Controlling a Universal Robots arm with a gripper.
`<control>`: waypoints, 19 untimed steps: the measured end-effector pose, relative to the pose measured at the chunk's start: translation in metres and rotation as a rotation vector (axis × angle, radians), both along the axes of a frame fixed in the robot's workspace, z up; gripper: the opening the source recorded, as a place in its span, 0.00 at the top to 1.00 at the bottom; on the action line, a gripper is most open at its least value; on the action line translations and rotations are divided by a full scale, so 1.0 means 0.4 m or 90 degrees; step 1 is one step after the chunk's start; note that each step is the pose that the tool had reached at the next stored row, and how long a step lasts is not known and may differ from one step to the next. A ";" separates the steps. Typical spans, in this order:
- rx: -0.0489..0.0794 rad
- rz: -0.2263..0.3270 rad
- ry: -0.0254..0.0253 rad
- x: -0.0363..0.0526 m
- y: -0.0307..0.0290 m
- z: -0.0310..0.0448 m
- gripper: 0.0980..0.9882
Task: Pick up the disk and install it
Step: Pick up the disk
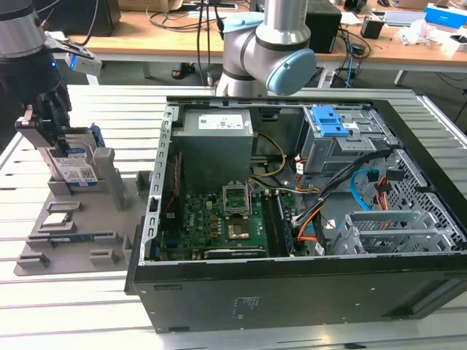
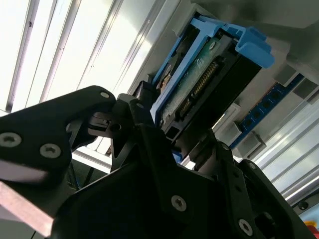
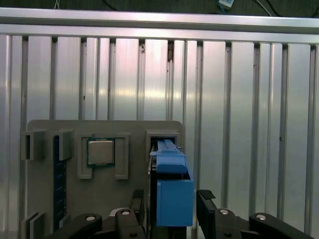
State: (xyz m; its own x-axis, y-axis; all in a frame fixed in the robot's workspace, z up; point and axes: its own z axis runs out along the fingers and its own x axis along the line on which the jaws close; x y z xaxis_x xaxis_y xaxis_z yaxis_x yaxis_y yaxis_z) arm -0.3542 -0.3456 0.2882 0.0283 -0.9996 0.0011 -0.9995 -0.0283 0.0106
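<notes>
exterior view: hand (image 1: 49, 138) is covering upper part of disk (image 1: 76, 169) | first wrist view: picture edge is cropping hand's body

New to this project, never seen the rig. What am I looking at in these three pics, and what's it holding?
One robot arm with a two-finger gripper works on a slotted metal table. The exterior view comes from a camera off the arm; both wrist views come from cameras riding near the gripper. On the table: an open computer case and, at the exterior view's left, a grey parts holder with a processor chip in one pocket. The disk, silver with a blue carrier, stands on edge in the holder. The gripper straddles it and is still open around it; it is not yet lifted out.
</notes>
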 end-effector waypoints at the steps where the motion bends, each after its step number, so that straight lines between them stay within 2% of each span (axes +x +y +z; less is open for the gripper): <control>1: 0.000 0.000 0.0000 0.000 0.000 0.000 0.50; 2: 0.000 0.000 0.0000 0.000 0.000 0.000 0.50; 3: 0.000 0.000 0.0000 0.000 0.000 0.000 0.59; 4: 0.000 0.000 0.0000 0.000 0.000 0.000 0.59; 5: 0.000 0.000 0.0001 0.000 0.000 0.000 0.67; 6: 0.000 0.000 0.0000 0.000 0.000 0.000 0.70; 19: 0.000 0.000 0.0000 -0.001 0.000 0.000 0.70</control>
